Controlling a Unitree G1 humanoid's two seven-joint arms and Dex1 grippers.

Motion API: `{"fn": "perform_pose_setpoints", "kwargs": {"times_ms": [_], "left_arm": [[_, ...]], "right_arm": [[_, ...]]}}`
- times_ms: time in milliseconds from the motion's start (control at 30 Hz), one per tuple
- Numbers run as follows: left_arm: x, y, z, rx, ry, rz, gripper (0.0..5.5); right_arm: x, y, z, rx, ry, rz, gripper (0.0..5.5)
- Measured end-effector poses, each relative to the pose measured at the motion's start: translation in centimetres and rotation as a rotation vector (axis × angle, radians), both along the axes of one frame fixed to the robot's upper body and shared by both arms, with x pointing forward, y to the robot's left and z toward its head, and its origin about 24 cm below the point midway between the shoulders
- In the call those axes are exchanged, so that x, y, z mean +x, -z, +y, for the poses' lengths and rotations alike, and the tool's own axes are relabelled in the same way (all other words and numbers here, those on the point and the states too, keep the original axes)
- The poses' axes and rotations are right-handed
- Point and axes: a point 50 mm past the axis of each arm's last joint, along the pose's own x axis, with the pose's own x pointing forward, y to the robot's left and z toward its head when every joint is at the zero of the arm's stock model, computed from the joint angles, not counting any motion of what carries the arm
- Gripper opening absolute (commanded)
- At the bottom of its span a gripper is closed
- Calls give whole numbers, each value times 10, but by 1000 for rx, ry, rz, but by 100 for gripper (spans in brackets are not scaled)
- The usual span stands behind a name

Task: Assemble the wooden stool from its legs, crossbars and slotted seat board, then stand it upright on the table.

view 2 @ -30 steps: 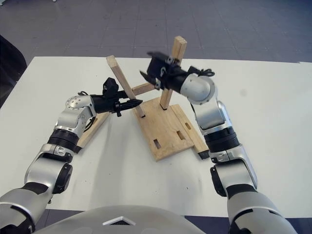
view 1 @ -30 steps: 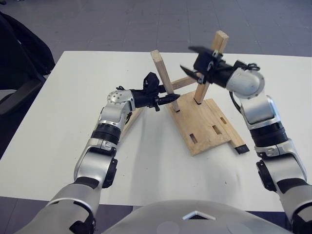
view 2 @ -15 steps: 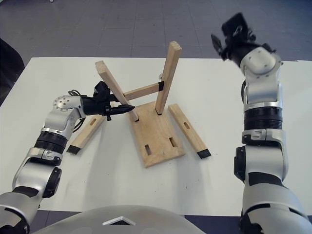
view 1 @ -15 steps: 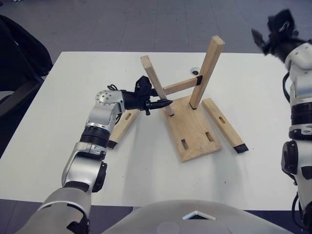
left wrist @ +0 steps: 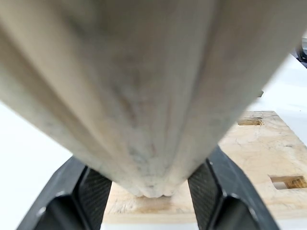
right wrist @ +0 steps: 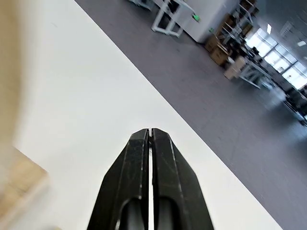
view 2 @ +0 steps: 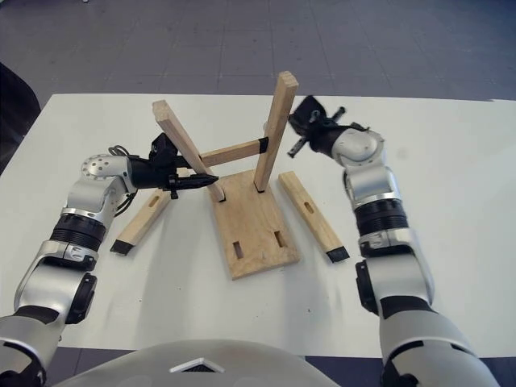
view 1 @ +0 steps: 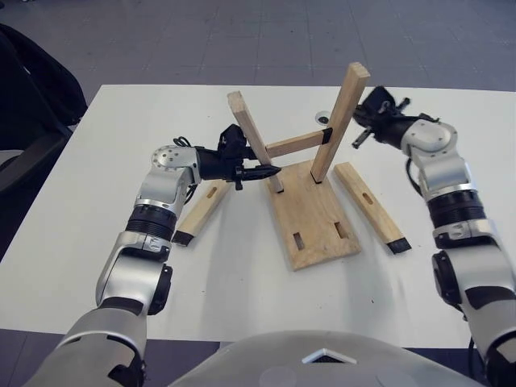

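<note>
**Left gripper clamped on the leaning leg, right gripper closed on nothing**

My left gripper (view 1: pixel 262 170) is clamped on the slanted pale wooden stool leg (view 1: pixel 248 131), low down near its foot. On the left wrist camera I see a black ridged finger (left wrist: pixel 93 194) pressed to each side of the wood. From that grip the leg tilts up and away toward the far left, and its foot just past the fingertips rests on the flat light-wood seat board with rectangular slots (view 1: pixel 314 222).

A short wooden crossbar (view 1: pixel 294 145) runs from the gripped leg, above my left gripper, across to a second pale wooden leg (view 1: pixel 339 121). That leg stands nearly upright on the far end of the same board.

My right gripper (right wrist: pixel 150 133) has its two black fingers pressed together with nothing between them. It hangs just beside the upright leg, on the side away from the crossbar, above the white table (view 1: pixel 81 201). I cannot tell whether it touches the leg.

Farther out, a loose wooden leg with a slot and a black end cap (view 1: pixel 368 205) lies flat on the table below my right gripper, beside the board. Another loose black-capped wooden leg (view 1: pixel 197 214) lies under my left forearm, apart from the board.
</note>
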Motion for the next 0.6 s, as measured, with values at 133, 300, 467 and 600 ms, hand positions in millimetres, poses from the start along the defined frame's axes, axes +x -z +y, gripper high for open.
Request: {"fn": "perform_pose_setpoints", "kwargs": {"times_ms": [133,300,467,600], "left_arm": [[-1,-5,6,-21,21,-5,205],[2,-1,3,17,42,26,205],[3,-1,-1,35,53,25,205],[4,-3,-2,46,60,13,205]], "right_arm": [[-27,-13,10,35,-1,5,10],[-45,-13,10,27,35,70,10],[-45,-12,7,22,50,89,10],[-44,-11,7,28,64,99,10]]}}
